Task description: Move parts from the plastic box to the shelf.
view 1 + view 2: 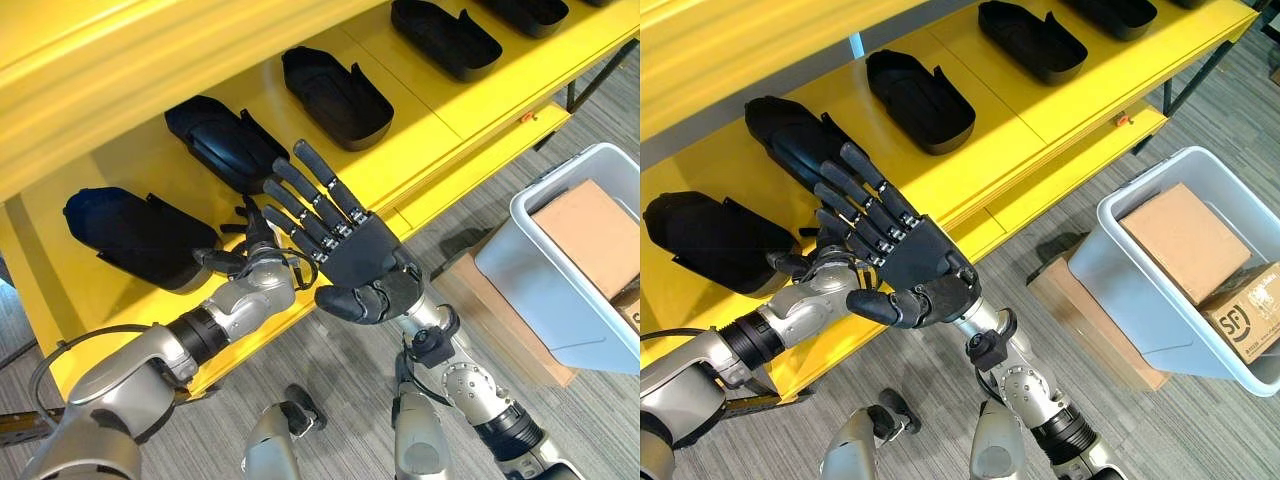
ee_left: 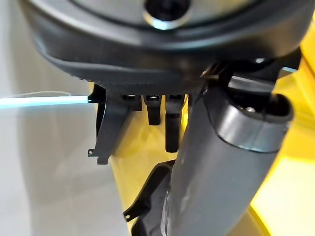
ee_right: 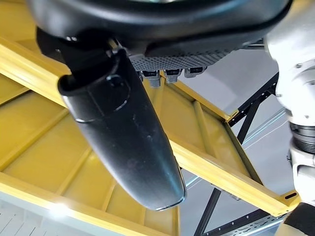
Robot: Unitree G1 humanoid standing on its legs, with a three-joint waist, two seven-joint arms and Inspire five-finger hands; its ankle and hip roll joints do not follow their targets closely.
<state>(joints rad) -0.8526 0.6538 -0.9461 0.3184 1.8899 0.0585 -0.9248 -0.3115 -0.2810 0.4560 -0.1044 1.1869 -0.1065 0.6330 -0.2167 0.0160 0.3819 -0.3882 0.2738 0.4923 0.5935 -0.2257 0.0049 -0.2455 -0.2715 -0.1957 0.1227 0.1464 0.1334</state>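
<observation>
Right hand (image 1: 362,262) is spread wide, fingers straight, holding nothing, at the edge of the yellow shelf (image 1: 430,120). Left hand (image 1: 262,245) is just beside it; its fingers are spread too. Black parts (image 1: 335,95) lie in a row on the shelf. Plastic box (image 1: 1160,290) stands on a cardboard box to the right, holding cardboard boxes (image 1: 1185,240).

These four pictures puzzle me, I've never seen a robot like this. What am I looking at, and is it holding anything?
It is a humanoid robot with two arms ending in dark hands. Two pictures look down from its head; the other two come from cameras on its wrists. On the yellow shelf lie black moulded parts in a row. The right hand is spread flat with straight fingers at the shelf's edge, holding nothing. The left hand sits beside it near a part; its fingers are spread open. On a cardboard box at the right stands a plastic box with cardboard boxes inside.
</observation>
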